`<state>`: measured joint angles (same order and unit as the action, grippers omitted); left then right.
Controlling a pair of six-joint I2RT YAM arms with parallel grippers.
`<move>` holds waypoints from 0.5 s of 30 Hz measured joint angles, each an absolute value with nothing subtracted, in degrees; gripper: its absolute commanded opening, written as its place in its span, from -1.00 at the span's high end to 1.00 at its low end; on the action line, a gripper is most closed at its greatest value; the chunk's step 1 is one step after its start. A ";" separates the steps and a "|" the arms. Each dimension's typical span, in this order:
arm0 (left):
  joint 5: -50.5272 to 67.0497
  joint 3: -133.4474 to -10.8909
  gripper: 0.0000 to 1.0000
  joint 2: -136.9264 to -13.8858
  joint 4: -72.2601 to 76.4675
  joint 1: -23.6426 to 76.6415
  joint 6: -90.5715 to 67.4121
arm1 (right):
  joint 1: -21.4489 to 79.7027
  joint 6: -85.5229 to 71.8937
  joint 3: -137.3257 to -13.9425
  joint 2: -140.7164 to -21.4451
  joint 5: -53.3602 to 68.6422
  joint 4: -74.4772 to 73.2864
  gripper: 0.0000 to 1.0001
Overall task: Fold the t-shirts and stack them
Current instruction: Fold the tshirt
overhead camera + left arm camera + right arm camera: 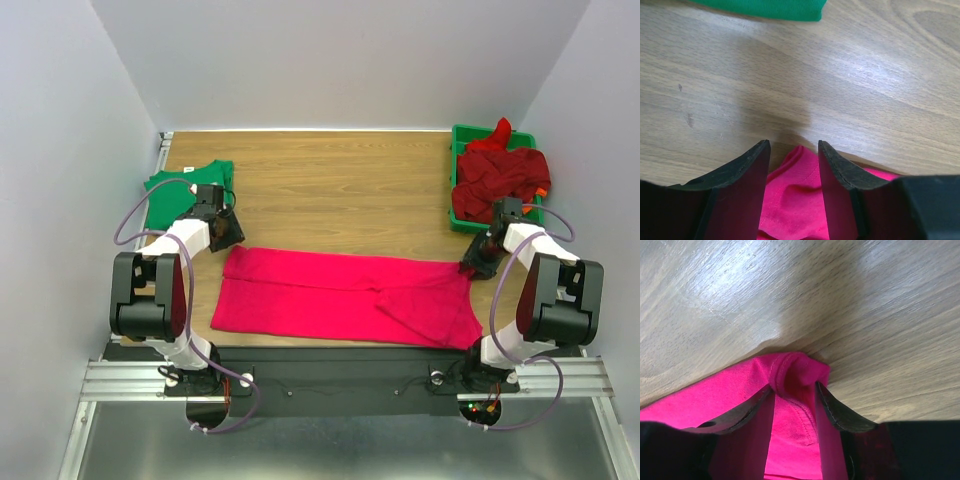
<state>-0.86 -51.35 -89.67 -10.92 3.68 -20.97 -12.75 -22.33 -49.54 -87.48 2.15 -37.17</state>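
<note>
A bright pink-red t-shirt (340, 295) lies spread flat along the table's near edge. My left gripper (228, 235) is at its far left corner. In the left wrist view that gripper (793, 147) is open, its jaws straddling the shirt's corner (790, 195) with gaps at the sides. My right gripper (472, 265) is at the shirt's far right corner. In the right wrist view this gripper (794, 387) is partly open around a bunched hem fold of the pink shirt (715, 395). A folded green t-shirt (185, 195) lies at the back left, and its edge (765, 9) shows in the left wrist view.
A green plastic tray (462, 140) at the back right holds a heap of dark red shirts (495, 180), with a bit of orange (541, 192) at its right side. Bare wooden table (340, 190) runs between the green shirt and the tray. White walls enclose the table.
</note>
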 measured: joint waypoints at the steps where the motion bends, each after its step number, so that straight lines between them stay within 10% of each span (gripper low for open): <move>1: -0.86 -51.29 0.00 -89.80 -10.92 3.70 -21.04 | -12.75 -22.24 -49.54 -87.53 2.28 -37.15 0.14; 15: -0.45 -49.56 0.58 -90.35 -10.22 3.75 -21.06 | -12.75 -22.11 -49.54 -87.53 3.05 -36.84 0.30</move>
<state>-0.45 -49.56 -90.35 -10.22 3.75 -21.06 -12.75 -22.11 -49.54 -87.53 3.05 -36.84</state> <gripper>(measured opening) 0.297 0.402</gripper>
